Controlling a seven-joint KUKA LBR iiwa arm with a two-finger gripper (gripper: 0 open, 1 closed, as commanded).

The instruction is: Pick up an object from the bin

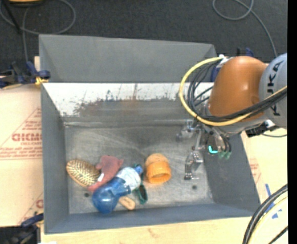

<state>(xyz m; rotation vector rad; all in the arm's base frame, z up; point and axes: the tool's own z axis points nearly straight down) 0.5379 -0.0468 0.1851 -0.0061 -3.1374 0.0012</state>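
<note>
The jaws are hanging low over a bare patch of floor in the grey bin with nothing showing between them; whether they are spread or pressed together cannot be told. An orange cup lying on its side is sitting just to their left, with a blue bottle and a tan hairbrush heaping up beyond it. For a clean pick, the jaws are likely needing to shift left, centre over the cup and close across its wall, not its rim.
</note>
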